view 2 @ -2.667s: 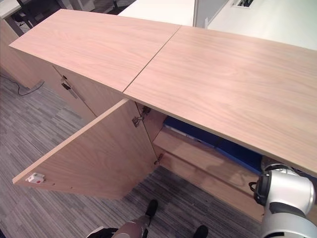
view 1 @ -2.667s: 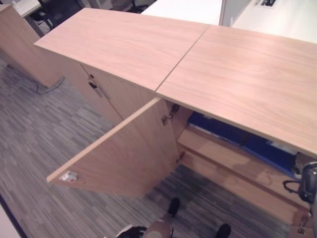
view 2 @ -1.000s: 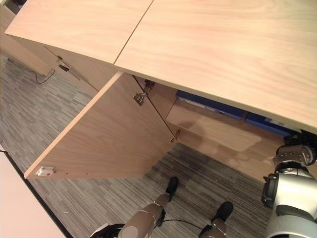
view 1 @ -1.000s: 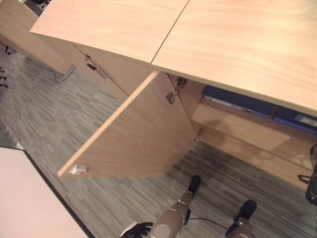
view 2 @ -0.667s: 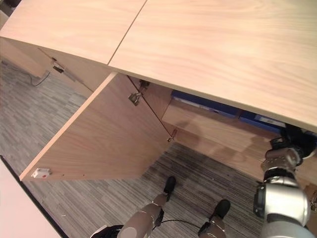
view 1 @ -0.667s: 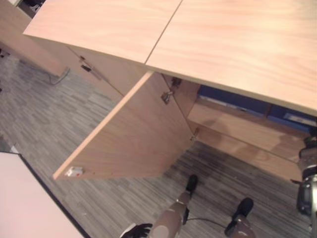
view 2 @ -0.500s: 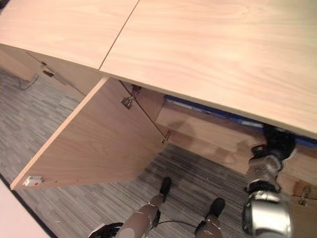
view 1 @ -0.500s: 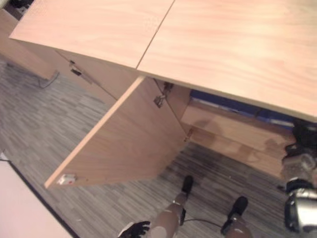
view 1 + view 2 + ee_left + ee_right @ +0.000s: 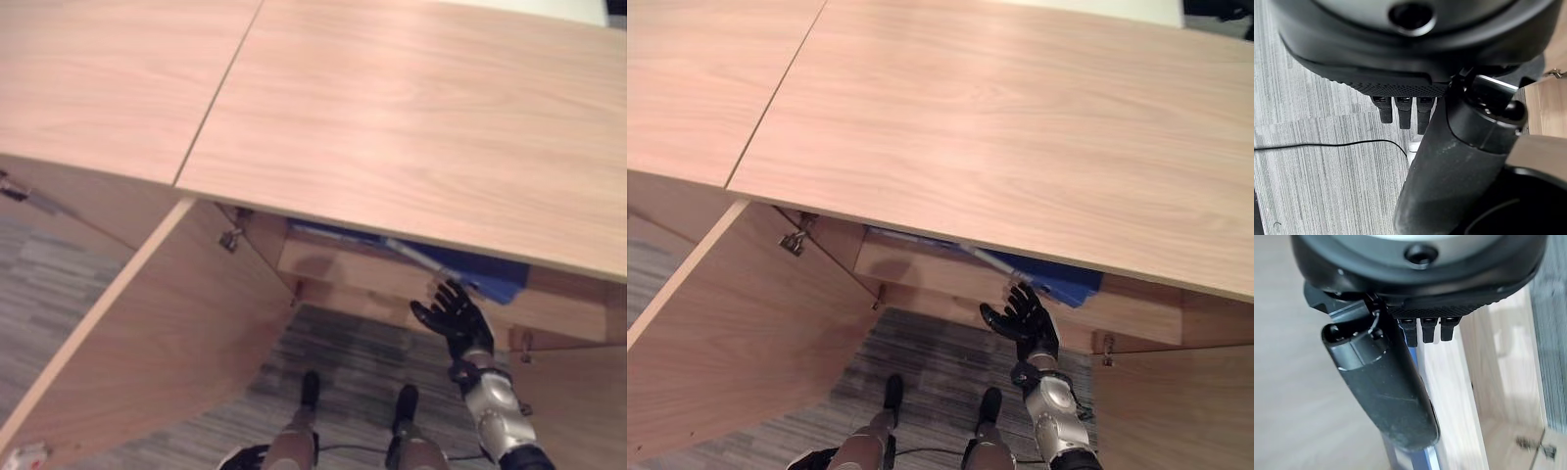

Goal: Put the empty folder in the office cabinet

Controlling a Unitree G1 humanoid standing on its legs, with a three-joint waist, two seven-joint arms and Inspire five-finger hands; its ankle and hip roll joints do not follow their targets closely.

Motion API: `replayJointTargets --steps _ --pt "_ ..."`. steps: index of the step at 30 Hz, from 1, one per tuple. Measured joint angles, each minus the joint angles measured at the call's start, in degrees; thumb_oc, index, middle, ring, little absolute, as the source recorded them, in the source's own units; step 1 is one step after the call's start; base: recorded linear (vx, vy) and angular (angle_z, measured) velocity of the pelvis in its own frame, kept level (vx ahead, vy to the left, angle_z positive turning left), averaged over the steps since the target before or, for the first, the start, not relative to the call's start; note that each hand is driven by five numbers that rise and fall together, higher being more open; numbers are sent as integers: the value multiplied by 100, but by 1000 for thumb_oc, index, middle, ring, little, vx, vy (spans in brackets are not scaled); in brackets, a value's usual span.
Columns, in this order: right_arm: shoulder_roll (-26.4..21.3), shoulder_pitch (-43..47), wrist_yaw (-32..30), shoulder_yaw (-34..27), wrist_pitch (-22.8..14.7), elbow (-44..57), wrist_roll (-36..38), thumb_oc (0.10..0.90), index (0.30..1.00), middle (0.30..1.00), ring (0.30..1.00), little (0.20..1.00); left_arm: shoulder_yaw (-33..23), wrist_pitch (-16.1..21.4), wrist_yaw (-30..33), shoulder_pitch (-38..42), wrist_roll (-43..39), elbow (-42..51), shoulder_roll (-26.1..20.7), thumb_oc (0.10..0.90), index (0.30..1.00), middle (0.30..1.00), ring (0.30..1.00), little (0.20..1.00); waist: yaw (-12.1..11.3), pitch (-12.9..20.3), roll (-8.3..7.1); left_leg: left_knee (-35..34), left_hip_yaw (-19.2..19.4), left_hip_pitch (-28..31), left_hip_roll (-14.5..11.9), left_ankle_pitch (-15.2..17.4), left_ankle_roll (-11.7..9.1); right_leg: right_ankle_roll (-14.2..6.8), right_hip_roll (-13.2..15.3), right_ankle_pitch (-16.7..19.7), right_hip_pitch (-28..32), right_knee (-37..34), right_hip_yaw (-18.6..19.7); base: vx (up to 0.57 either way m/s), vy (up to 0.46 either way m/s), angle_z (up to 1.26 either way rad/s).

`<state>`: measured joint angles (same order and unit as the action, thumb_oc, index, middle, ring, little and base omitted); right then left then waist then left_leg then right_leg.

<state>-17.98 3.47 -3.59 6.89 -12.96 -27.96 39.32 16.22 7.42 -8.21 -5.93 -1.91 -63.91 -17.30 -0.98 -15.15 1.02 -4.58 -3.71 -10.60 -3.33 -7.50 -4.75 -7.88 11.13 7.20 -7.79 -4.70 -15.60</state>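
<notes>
Blue plastic shows under the overhanging wooden top of the office cabinet [image 9: 411, 127]: the empty folder [image 9: 485, 279] lies on the inner shelf [image 9: 343, 274], one corner close to the shelf's front edge at about 4 o'clock in the left eye view. The right hand [image 9: 451, 311] is just below and in front of that corner, fingers spread and fairly straight, palm toward the cabinet's opening. It grips nothing; whether the fingertips touch the folder's edge I cannot tell. In the right wrist view the hand's thumb [image 9: 1386, 387] runs along a thin blue edge [image 9: 1422, 458] with pale shelf wood beside it, which suits a hand right at the folder.

The left door [image 9: 147, 343] stands wide open at 8 o'clock, and part of the right door [image 9: 573, 411] shows at 5 o'clock. The left hand [image 9: 1403, 110] hangs over the grey carpet [image 9: 1317, 171], its fingers pointing straight down and holding nothing.

The step in hand looks like the last of the placing: the folder is in the cabinet but a little askew. The next move probably calls for the right hand to draw back from the folder and close.
</notes>
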Motion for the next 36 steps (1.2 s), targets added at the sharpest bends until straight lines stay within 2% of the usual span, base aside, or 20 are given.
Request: replayJointTargets --steps 8,9,10,13,22,33,36 --pt "67 96 71 28 110 -248 14 800 900 900 900 900 -10 3 10 -73 -18 -78 30 800 900 900 900 900 23 120 11 -2 191 113 -93 26 -15 78 -80 75 -11 -18 223 1 7 -14" --pt "68 96 71 28 110 -248 14 489 434 434 434 434 -10 3 10 -76 -20 -77 31 800 900 900 900 900 27 124 14 -2 189 112 -96 28 -16 81 -80 77 -12 -18 222 0 0 0" --pt "68 98 71 28 110 -248 14 403 305 305 305 305 -10 3 11 -75 -19 -77 32 800 900 900 900 900 27 126 15 -2 188 111 -98 29 -17 83 -80 78 -14 -18 222 0 0 0" --pt "92 118 52 25 114 -455 14 400 300 300 300 300 -9 2 23 -130 -19 -85 44 800 900 900 900 900 5 262 18 -2 186 67 -99 26 -17 78 -80 89 -64 -18 234 0 0 0" --pt "103 150 34 32 120 -427 3 400 300 300 300 300 -6 2 46 -153 -187 -83 75 800 900 900 900 900 -78 311 77 -2 138 17 -101 10 -25 79 -86 93 -84 -18 194 -1 -6 3" --pt "-135 142 217 467 267 65 -786 400 300 300 300 300 -12 8 47 -134 -218 -76 88 800 900 900 900 900 -103 309 108 -1 13 -137 -89 -27 -26 81 -80 92 -159 -21 68 0 -4 5" --pt "-318 247 230 625 312 68 -1218 400 300 300 300 300 -11 11 54 -93 -217 -72 127 800 900 900 900 900 -242 304 164 -1 3 -145 -86 -28 -24 73 -80 85 -160 -22 59 0 0 0"
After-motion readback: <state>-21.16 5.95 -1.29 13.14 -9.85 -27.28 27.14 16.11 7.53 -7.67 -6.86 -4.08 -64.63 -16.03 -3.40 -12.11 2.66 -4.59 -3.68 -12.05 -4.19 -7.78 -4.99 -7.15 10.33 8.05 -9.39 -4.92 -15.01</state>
